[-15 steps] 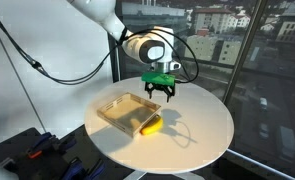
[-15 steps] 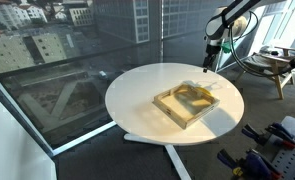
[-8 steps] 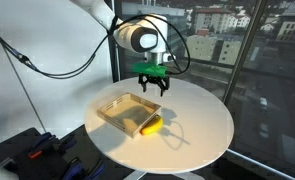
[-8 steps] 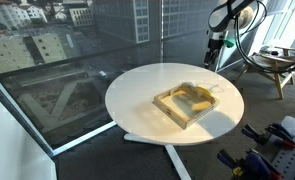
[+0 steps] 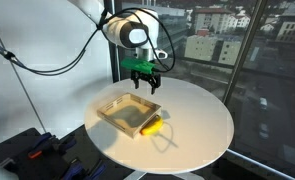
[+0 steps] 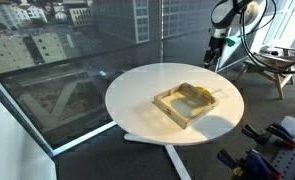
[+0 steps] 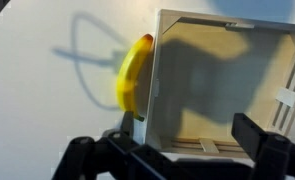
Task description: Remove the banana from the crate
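The banana (image 7: 134,75) is small, curved and yellow. It lies on the white table just outside the crate, against the outer side of one wall; it also shows in both exterior views (image 5: 152,125) (image 6: 204,93). The crate (image 7: 155,90) is a shallow light-wood tray with nothing in it, seen in both exterior views (image 5: 115,108) (image 6: 173,104). My gripper (image 7: 187,142) is open and holds nothing. It hangs well above the crate's side by the banana.
The round white table (image 5: 202,125) stands by large windows. A wooden chair (image 6: 272,62) stands behind the arm. Black and orange gear lies beside the table. Cables hang from the arm (image 5: 47,65).
My open gripper has risen and shifted a little, still above the crate's side by the banana. The banana and crate have not moved.
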Robot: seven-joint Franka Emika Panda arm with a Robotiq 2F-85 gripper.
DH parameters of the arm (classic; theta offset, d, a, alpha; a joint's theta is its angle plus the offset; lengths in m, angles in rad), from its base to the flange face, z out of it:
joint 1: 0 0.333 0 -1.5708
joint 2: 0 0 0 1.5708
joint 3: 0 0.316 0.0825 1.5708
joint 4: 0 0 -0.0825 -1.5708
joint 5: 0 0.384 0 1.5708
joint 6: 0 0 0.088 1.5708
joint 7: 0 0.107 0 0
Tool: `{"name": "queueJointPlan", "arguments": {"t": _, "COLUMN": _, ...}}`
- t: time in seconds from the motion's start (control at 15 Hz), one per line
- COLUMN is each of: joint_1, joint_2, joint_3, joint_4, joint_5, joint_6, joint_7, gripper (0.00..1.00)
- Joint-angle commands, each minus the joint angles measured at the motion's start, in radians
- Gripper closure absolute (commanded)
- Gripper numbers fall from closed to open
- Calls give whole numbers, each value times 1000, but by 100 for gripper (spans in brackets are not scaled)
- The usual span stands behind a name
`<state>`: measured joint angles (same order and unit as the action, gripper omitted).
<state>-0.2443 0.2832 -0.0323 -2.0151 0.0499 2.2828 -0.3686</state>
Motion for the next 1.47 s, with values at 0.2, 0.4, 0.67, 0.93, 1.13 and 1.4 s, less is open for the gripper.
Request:
{"name": "queueJointPlan", "arguments": {"t": 0.2, "joint_1": 56, "joint_2": -80, "joint_3": -13, "joint_4": -74, "joint_5": 18, "joint_6": 2, "joint_7": 92, "gripper": 0}}
{"name": "queueJointPlan", "arguments": {"t": 0.4, "joint_1": 79, "joint_2": -96, "joint_3": -9, "joint_4": -87, "joint_5": 17, "joint_6": 1, "joint_7": 113, "gripper": 0}}
{"name": "queueJointPlan", "arguments": {"t": 0.67, "joint_1": 111, "joint_2": -120, "joint_3": -3, "joint_4": -104, "joint_5": 16, "joint_6": 2, "joint_7": 134, "gripper": 0}}
{"name": "queueJointPlan", "arguments": {"t": 0.93, "joint_1": 142, "joint_2": -147, "joint_3": 4, "joint_4": -121, "joint_5": 15, "joint_6": 1, "joint_7": 142, "gripper": 0}}
{"name": "queueJointPlan", "arguments": {"t": 1.13, "joint_1": 162, "joint_2": -161, "joint_3": 10, "joint_4": -129, "joint_5": 14, "joint_6": 1, "joint_7": 150, "gripper": 0}}
{"name": "queueJointPlan", "arguments": {"t": 1.4, "joint_1": 186, "joint_2": -171, "joint_3": 20, "joint_4": -133, "joint_5": 13, "joint_6": 2, "joint_7": 154, "gripper": 0}}
